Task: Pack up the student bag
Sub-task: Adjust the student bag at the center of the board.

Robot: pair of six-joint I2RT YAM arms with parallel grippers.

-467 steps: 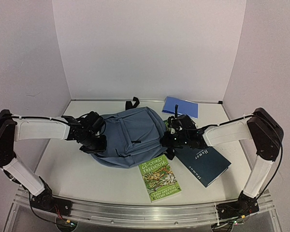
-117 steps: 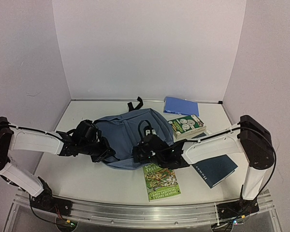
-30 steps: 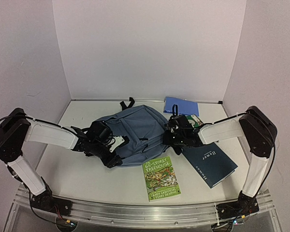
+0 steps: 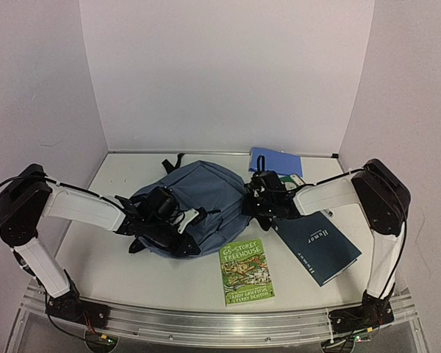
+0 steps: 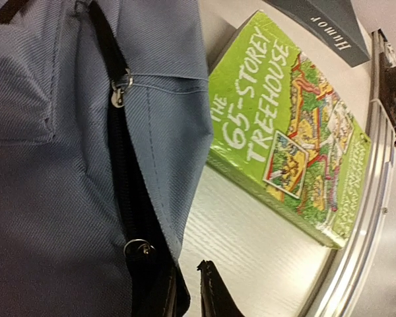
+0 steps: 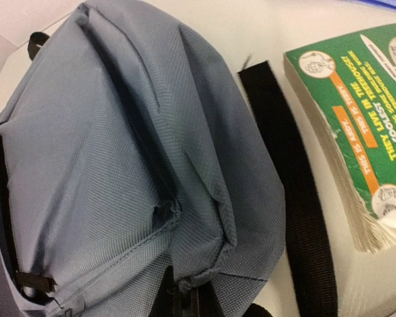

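1. Overall, the table [image 4: 117,265] showed bare surface at lower left and along the near edge.
2. The student bag [image 4: 206,191] lay mid-frame.
3. A dark blue book [image 4: 320,246] sat at lower right. The green paperback [image 4: 246,272] lay just beside the bag's near edge.
4. The right gripper [image 6: 181,300] had its fingers together, clamped on a fold at the bag's right side, with a black strap [image 6: 290,185] alongside.
5. The left gripper [image 5: 188,294] had its fingers nearly together, not pinching anything, at the bag's edge below the zipper [image 5: 119,165].
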